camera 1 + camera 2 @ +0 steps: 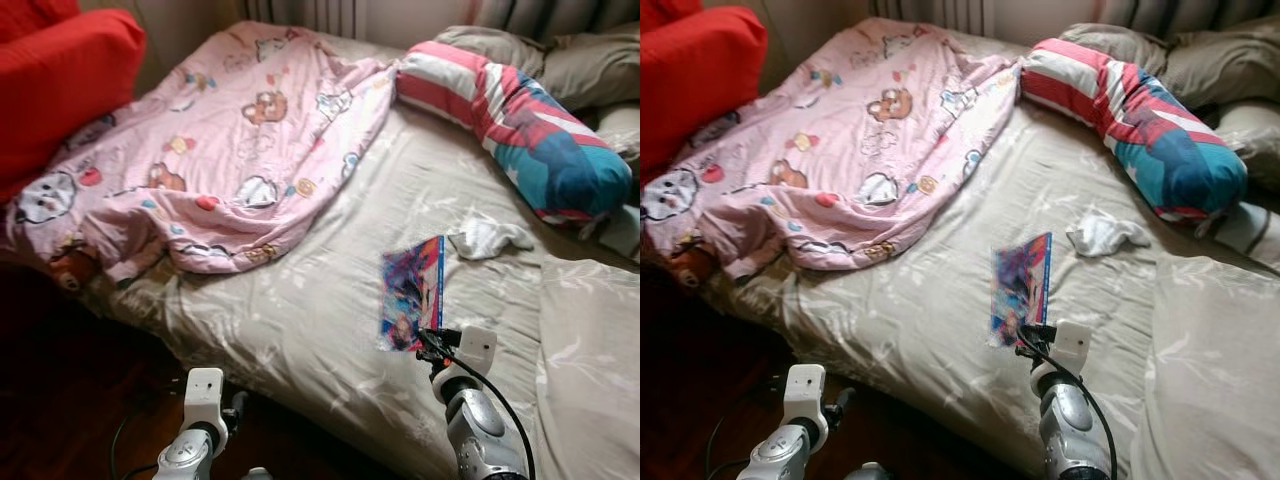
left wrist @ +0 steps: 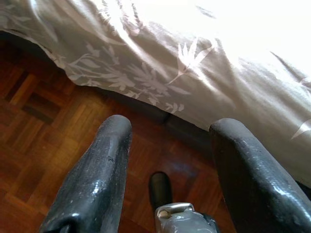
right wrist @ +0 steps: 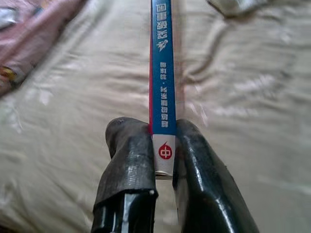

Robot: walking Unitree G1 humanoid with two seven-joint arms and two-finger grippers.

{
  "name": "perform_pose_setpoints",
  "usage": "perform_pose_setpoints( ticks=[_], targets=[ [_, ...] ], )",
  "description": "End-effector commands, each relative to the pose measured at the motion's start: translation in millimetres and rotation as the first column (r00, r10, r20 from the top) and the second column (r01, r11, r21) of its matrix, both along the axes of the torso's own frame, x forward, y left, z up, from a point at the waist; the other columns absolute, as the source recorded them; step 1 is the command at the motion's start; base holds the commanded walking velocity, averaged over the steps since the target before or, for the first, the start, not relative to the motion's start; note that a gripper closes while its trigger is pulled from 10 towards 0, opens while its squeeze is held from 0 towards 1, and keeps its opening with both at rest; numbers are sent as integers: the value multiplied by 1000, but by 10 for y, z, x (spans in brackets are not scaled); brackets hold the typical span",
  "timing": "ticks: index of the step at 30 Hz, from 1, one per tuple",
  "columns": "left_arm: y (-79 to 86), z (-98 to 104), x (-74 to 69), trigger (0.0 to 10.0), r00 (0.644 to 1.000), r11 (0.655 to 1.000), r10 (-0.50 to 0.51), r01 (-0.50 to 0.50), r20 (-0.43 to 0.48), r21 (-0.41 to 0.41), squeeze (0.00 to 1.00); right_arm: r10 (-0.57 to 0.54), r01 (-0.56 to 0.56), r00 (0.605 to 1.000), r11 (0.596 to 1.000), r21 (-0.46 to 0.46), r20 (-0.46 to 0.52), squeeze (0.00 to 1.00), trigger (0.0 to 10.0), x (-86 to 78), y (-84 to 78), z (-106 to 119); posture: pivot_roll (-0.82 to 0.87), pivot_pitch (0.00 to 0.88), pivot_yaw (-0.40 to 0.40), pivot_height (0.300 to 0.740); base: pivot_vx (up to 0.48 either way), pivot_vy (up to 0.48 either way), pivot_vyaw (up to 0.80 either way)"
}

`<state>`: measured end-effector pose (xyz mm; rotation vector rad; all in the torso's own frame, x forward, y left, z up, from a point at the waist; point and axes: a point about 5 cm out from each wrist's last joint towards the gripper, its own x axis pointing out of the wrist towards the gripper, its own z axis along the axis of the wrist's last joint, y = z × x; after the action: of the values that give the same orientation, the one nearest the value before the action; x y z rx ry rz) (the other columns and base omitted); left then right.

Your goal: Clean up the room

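A thin book (image 1: 412, 292) with a colourful cover and a blue spine is held up above the beige bed sheet (image 1: 300, 320) near the bed's front edge. My right gripper (image 3: 164, 145) is shut on the near end of the book's spine (image 3: 163, 73), one black finger on each side. My right wrist (image 1: 470, 365) sits just below the book in the left eye view. A small white cloth (image 1: 487, 237) lies crumpled just beyond the book. My left gripper (image 2: 167, 145) is open with nothing in it, high over the wooden floor (image 2: 43, 116) beside the bed's edge.
A pink cartoon-print blanket (image 1: 230, 150) covers the bed's far left. A striped red, white and blue bolster (image 1: 520, 120) lies at the back right, with beige pillows (image 1: 590, 60) behind. A red cushion (image 1: 60, 80) is at the far left. A folded beige duvet (image 1: 590, 360) fills the right.
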<state>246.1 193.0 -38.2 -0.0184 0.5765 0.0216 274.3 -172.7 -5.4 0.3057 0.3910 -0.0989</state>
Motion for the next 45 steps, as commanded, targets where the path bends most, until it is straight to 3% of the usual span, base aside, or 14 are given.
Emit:
perform_pose_setpoints(
  ticks=[1,6,21,32,36,45],
  targets=[
    [27,-73,-93,10000,999,1000,3,-3,-49,4,0,-31,31,999,1000,-3,-10,0,10000,-6,-78,-13,-74,196,21,740,0,0,0],
    [40,-74,-97,10000,999,1000,1,-1,-51,6,0,-54,53,998,999,-5,-39,0,10000,-24,-111,-55,-68,198,26,740,0,0,0],
    [11,-74,-77,10000,998,1000,-20,21,-66,17,0,-157,158,987,987,-27,41,0,10000,24,-228,24,-64,198,45,740,0,0,0],
    [91,-91,-125,10000,997,1000,-16,18,-77,23,0,-150,150,989,988,-46,0,0,10000,29,-225,-7,-61,188,47,730,0,0,0],
    [87,-87,-117,10000,997,1000,-16,18,-75,24,0,-146,145,989,987,-64,-9,0,10000,30,-226,-14,-61,187,47,711,0,0,0],
    [66,-82,-105,10000,997,999,-20,22,-72,25,0,-140,137,989,986,-91,-38,0,10000,14,-232,-44,-55,188,52,711,0,0,0]
  ],
)
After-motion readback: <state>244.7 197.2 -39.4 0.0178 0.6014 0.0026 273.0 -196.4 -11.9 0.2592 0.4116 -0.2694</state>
